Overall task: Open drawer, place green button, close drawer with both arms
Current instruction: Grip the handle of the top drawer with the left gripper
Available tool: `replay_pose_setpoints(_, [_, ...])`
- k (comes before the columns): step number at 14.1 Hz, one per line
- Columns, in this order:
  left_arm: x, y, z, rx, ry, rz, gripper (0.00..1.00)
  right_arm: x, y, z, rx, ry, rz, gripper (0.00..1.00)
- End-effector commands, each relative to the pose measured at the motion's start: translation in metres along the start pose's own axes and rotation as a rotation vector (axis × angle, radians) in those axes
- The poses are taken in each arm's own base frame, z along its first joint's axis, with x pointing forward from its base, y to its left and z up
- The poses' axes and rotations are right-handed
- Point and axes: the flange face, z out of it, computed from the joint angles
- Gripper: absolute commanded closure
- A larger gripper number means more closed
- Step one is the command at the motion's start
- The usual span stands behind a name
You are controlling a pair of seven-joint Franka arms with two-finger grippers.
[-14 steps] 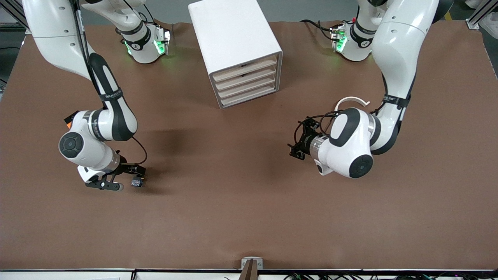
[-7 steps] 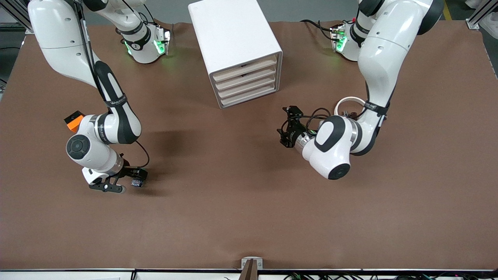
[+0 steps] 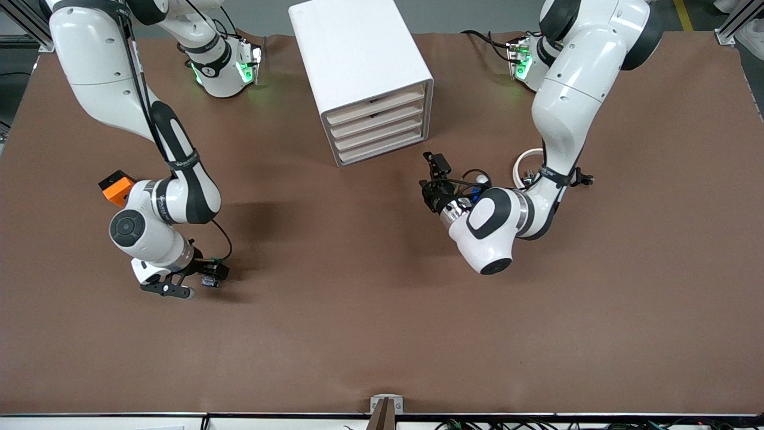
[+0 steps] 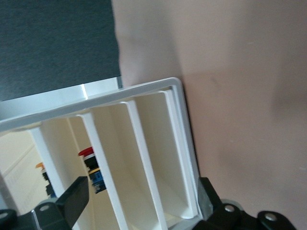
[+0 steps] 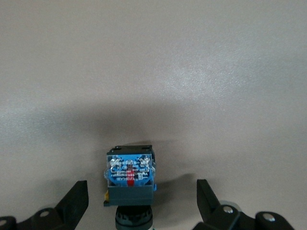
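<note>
The white cabinet (image 3: 358,60) stands at the table's back middle with all four trays closed. The drawer (image 3: 382,153) is the lowest one. My left gripper (image 3: 427,179) is open and empty, raised over the table beside the cabinet's front corner. The left wrist view shows the tray fronts close up, with the drawer (image 4: 184,153) between my spread fingers (image 4: 72,201). The button (image 3: 209,279) lies on the table toward the right arm's end. My right gripper (image 3: 197,282) is open around it. The right wrist view shows its blue body (image 5: 129,178) between both fingers (image 5: 208,199), touching neither. Its green cap is hidden.
An orange block (image 3: 116,186) lies beside the right arm's forearm. A white arc (image 3: 525,166) and small dark parts (image 3: 582,179) lie under the left arm. A red-capped part (image 4: 88,155) shows inside an upper tray.
The left arm has swung its gripper across the table toward the cabinet's front. The right arm has shifted slightly, uncovering the orange block. Its gripper stays around the button.
</note>
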Motion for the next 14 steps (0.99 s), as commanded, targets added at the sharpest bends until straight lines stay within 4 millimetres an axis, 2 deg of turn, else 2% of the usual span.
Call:
replay_pose_setpoints(1, [-0.009, 0.002, 0.018, 0.069, 0.011, -0.056, 0.00, 0.006, -0.002, 0.001, 0.011, 0.006, 0.024, 0.00])
replay_pose_setpoints(3, [-0.010, 0.006, 0.027, 0.087, 0.020, -0.070, 0.04, 0.009, -0.003, -0.001, 0.012, 0.011, 0.023, 0.06])
replay_pose_setpoints(5, [-0.006, 0.016, 0.036, 0.103, 0.027, -0.083, 0.27, 0.010, -0.005, 0.000, 0.012, 0.008, 0.032, 0.19])
replay_pose_setpoints(7, [-0.002, 0.026, 0.046, 0.122, 0.033, -0.097, 0.41, 0.010, -0.007, 0.001, 0.011, 0.006, 0.033, 0.31])
replay_pose_setpoints(8, [0.000, 0.028, 0.048, 0.132, 0.036, -0.102, 0.46, 0.009, -0.009, 0.002, 0.010, 0.005, 0.030, 0.45])
replay_pose_setpoints(10, [0.001, 0.029, 0.064, 0.156, 0.058, -0.109, 0.51, 0.009, -0.010, 0.001, 0.011, 0.006, 0.030, 0.88])
replay_pose_setpoints(11, [0.000, 0.028, 0.071, 0.171, 0.073, -0.109, 0.51, 0.008, -0.011, 0.002, 0.010, 0.003, 0.032, 1.00])
replay_pose_setpoints(14, [-0.004, 0.025, 0.088, 0.201, 0.092, -0.109, 0.51, 0.005, -0.018, -0.001, 0.007, -0.014, 0.072, 1.00])
